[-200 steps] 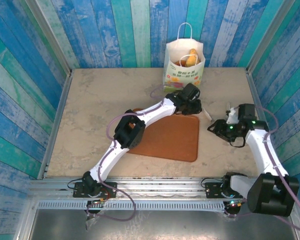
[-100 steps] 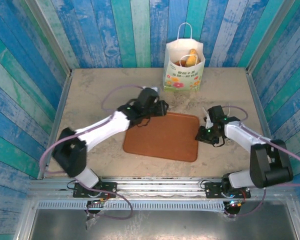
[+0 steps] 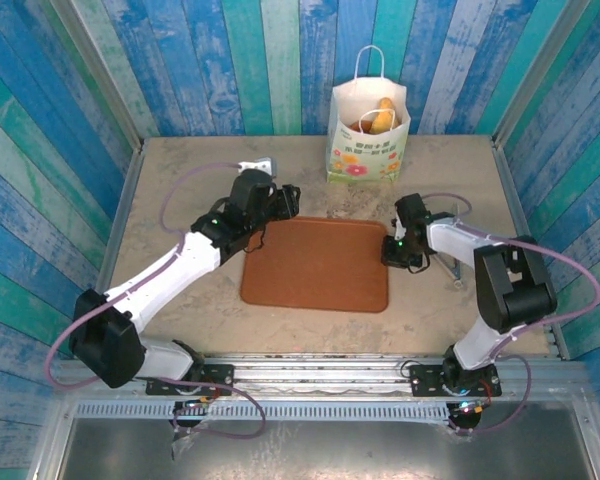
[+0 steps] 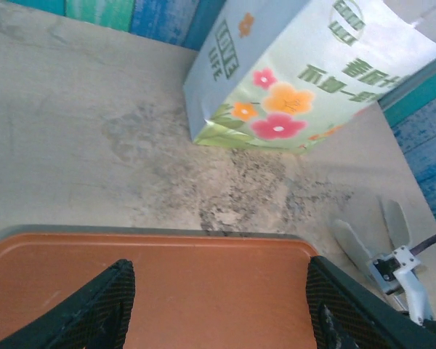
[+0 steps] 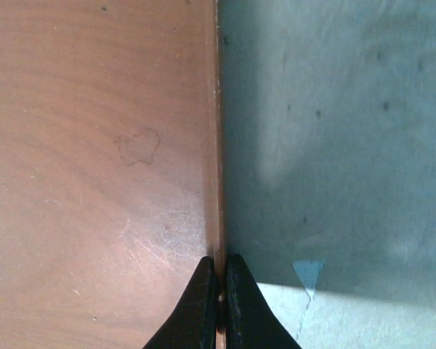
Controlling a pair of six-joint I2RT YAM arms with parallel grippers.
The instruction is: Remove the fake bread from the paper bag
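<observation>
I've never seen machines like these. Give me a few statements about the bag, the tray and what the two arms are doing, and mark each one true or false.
1. The fake bread sits inside the paper bag. True.
2. The paper bag lies on its side. False: it stands upright at the back of the table.
3. The tray holds two pastries. False: its surface is bare.
4. The right jaws are closed on the tray's right edge. True.
5. The left jaws grip the bag's handle. False: they stand wide open over the tray's far edge, apart from the bag.
</observation>
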